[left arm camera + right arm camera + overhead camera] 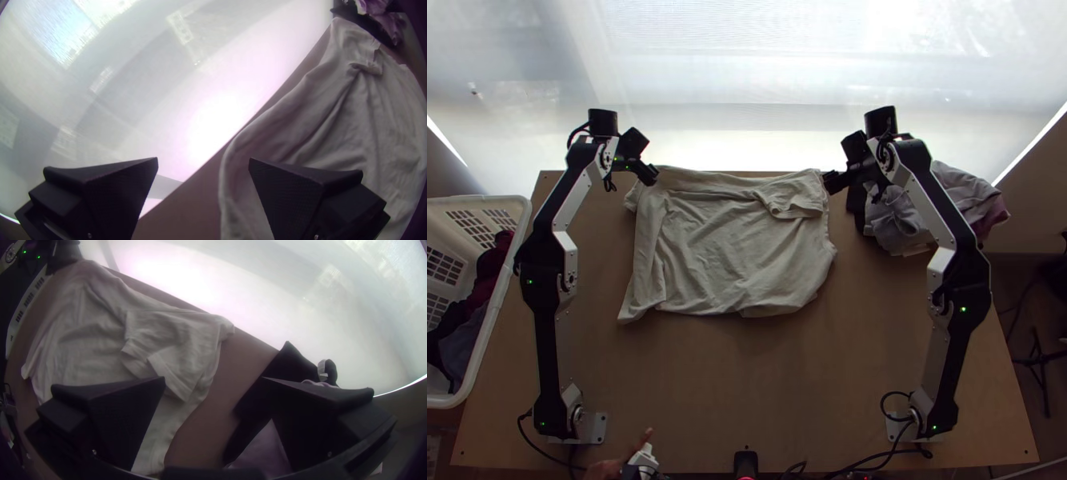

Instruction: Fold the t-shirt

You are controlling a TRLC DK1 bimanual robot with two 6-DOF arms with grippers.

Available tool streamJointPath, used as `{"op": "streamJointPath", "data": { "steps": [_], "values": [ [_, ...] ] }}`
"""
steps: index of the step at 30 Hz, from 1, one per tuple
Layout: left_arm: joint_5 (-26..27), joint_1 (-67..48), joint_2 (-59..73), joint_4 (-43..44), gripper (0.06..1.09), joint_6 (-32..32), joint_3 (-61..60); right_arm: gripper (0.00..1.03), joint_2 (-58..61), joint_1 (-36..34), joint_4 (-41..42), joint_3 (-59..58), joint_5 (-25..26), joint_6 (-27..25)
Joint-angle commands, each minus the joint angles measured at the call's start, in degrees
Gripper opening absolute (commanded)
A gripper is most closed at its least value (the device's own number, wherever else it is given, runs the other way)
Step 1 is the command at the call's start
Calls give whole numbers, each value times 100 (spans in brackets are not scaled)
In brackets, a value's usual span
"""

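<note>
First: And there it was, the t-shirt (735, 248), pale and rumpled, laid out over the far middle of the desk (747, 360)!

Second: Wrinkles right across the body, folks, and one sleeve (799, 210) was turned in over the cloth near the far right corner. The near left corner poked out in a point.

First: Over to the left claw (651, 174), right at the shirt's far left corner, and what a gap: its two flat black fingers were spread wide! In the left wrist view the shirt's edge ran into view between them, but nothing was pinched. Touching the cloth or just above it? I couldn't tell.

Second: And the right claw (831, 182) matched it, spread wide at the far right corner, just beside the collected folds there, with no cloth gripped. From its wrist, shirt and bare wood both showed between the fingers.

First: On the right flank, a bunched heap of grey and mauve clothes (895, 216) sat by the desk's far right corner, with a black thing (857, 210) on its shirt side.

Second: And out left, beside the desk, a white basket (521, 232) held dark red and dark blue-grey laundry (491, 268)!
</note>
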Motion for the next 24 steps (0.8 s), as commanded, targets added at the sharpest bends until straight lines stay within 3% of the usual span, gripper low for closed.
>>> {"op": "streamJointPath", "data": {
  "steps": [1, 4, 6, 7, 12, 18, 24],
  "values": [
    [-565, 66, 179, 892, 104, 618, 0, 99, -679, 188, 76, -911, 5, -43],
    [-934, 303, 258, 1341, 104, 864, -35, 99, -855, 223, 111, -1193, -4, -43],
    [-960, 435, 82, 1139, 104, 838, -18, 99, -995, 293, 111, -1368, -4, -69],
    [-855, 479, -129, 673, 104, 723, -26, 99, -1101, 328, 94, -1483, -4, -78],
    [657, 496, -1904, -1744, 103, 600, -1081, 99, -2041, 785, -12, -2669, 5, -245],
    [921, -49, -3715, -3274, 103, 1321, -3041, 98, -3140, 1251, -12, -4207, -4, -192],
    [815, -716, -5051, -2966, 103, 1339, -5221, 97, -3658, 1682, -91, -4893, -83, -78]
  ]
}}
